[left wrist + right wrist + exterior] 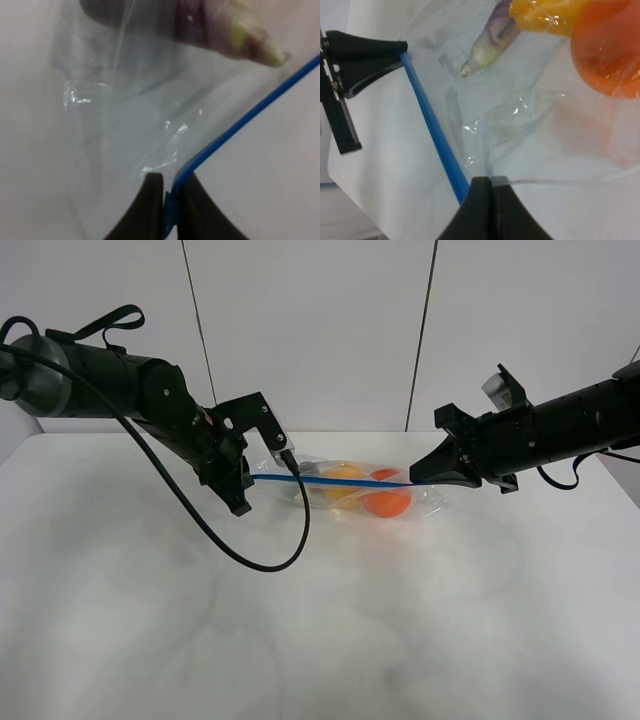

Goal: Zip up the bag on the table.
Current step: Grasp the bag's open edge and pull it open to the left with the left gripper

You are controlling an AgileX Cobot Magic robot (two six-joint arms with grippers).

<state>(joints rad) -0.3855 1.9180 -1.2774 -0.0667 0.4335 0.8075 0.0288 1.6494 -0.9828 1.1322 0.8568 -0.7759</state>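
The clear bag [350, 492] lies on the white table [300, 640], holding an orange fruit [386, 502], a yellow pear [343, 476] and an eggplant [492, 40]. Its blue zipper strip [330, 481] is stretched taut between both grippers. My left gripper [245, 478] is shut on the strip's left end; in the left wrist view [170, 197] the blue strip [240, 122] runs between the closed fingers. My right gripper [415, 478] is shut on the bag's right end, pinching the strip and plastic in the right wrist view [487, 192].
A black cable [250, 560] loops from the left arm down onto the table in front of the bag. White wall panels stand behind the table. The table's front half is bare white surface.
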